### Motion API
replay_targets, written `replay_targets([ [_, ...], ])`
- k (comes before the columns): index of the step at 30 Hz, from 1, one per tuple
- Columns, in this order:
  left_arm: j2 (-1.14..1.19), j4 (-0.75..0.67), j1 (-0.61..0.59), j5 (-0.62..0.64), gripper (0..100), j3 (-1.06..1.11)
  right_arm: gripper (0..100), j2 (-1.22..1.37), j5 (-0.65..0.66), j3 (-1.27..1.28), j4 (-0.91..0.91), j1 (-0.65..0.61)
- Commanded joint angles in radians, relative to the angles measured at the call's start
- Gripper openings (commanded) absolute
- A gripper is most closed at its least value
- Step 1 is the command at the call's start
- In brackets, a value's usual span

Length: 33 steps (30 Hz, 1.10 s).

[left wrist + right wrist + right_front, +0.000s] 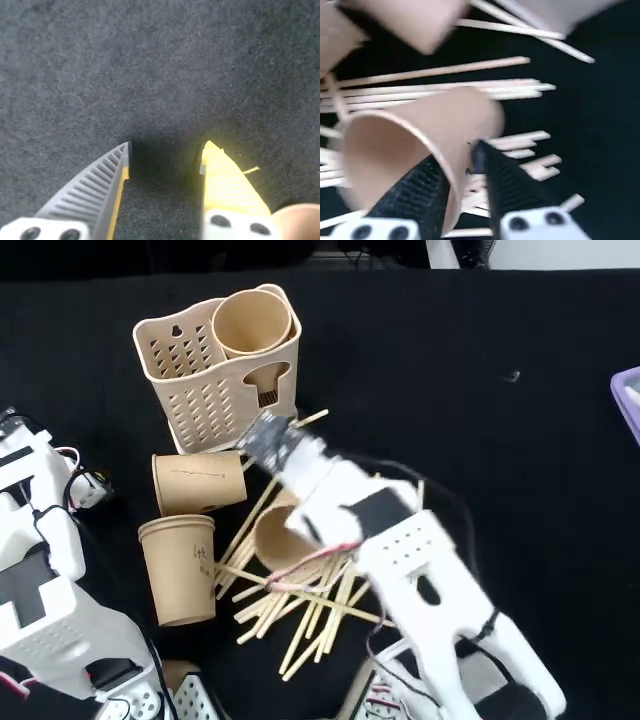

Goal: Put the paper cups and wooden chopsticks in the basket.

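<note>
Across the table (480,390) a black, slightly fuzzy cloth is covering everything, and a pale wall is showing beyond its far edge. A purple container (628,400) is poking in at the right edge. Toward the far edge, left of the middle, a beige plastic basket (200,390) with rows of small holes is standing upright, and one paper cup (250,322) is already sitting inside it, mouth up.

Just in front of the basket a second cup (198,483) is lying on its side, and a third cup (180,568) is resting beside it, nearer the front edge. Thin, pale wooden chopsticks (300,605) are lying criss-crossed in a loose heap around the middle of the table.

The right gripper (465,155) is hanging over that heap, its ribbed black fingers clamping the wall of a fourth cup (420,125), one finger inside the mouth and one outside. The left gripper (167,150) is hovering low over bare cloth near the left edge, its ribbed fingers spread apart and holding nothing.
</note>
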Motion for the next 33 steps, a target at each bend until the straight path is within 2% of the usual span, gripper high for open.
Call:
replay_targets([
  [1, 0.012, -0.021, 0.030, 0.011, 24, 0.002, 1.1, -0.102, -0.018, -0.185, 0.095, 0.077],
  [4, 0.012, -0.021, 0.030, 0.011, 24, 0.002, 1.1, -0.156, -0.100, -0.381, 0.158, 0.083],
  [7, 0.012, -0.021, 0.030, 0.011, 24, 0.002, 1.1, -0.151, -0.183, -0.584, 0.140, 0.078],
  [10, 0.012, -0.021, 0.030, 0.011, 24, 0.005, 1.1, -0.097, -0.279, -0.720, 0.018, 0.072],
  [14, 0.012, -0.021, 0.030, 0.011, 24, 0.005, 1.1, 0.035, -0.348, -0.765, -0.203, 0.074],
  [19, 0.012, -0.021, 0.030, 0.011, 24, 0.007, 1.1, 0.209, -0.377, -0.768, -0.400, 0.074],
  [23, 0.012, -0.020, 0.028, 0.011, 24, 0.007, 1.1, 0.328, -0.374, -0.769, -0.491, 0.081],
  [30, 0.012, -0.020, 0.028, 0.011, 24, 0.007, 1.1, 0.435, -0.374, -0.808, -0.488, 0.124],
  [33, 0.012, -0.020, 0.028, 0.011, 24, 0.007, 1.2, 0.458, -0.374, -0.832, -0.417, 0.124],
])
